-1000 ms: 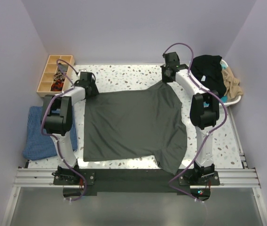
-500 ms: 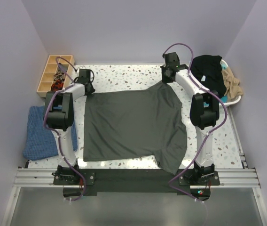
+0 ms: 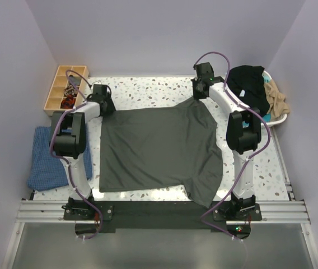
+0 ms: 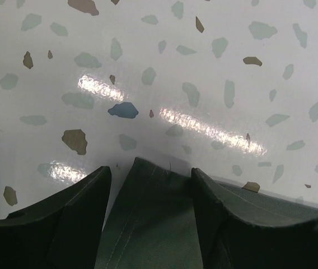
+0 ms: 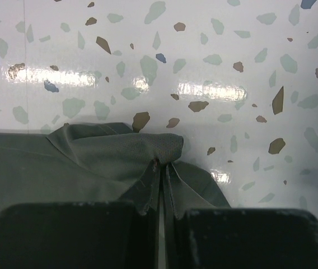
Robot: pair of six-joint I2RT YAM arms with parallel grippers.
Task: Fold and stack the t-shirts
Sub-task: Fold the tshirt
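your left arm point(image 3: 69, 137) and right arm point(image 3: 243, 134) both reach from the near rail toward the far side of the table point(image 3: 148, 88), elbows raised, wrists bent down at the shirt's far edge. left gripper point(image 3: 100, 101) sits at the far-left corner, right gripper point(image 3: 199, 91) at the far-right corner.

left gripper point(image 4: 150, 174): released. fingers point(image 4: 80, 207) stand apart and the shirt corner point(image 4: 148, 224) lies slack between them on the table, not squeezed.

right gripper point(image 5: 160, 208): clenched on the shirt point(image 5: 120, 151). a bunched fold is pinched between the tips and rolls over just ahead of them.

shirt point(image 3: 159, 148), charcoal grey, lies spread flat over mid table, between the arms. it's about as wide as it is deep, so there is no clear long axis; the longest run is the diagonal from the left gripper's corner to the near-right flap, which spills over the table's near edge. the far-right corner is drawn to a peak at the right gripper. you can't tell from these views where the collar is, so heading is unknown.

black shirt point(image 3: 248, 84) and tan shirt point(image 3: 276, 101) are heaped in the basket point(image 3: 282, 119) at far right, well apart from the grey one.
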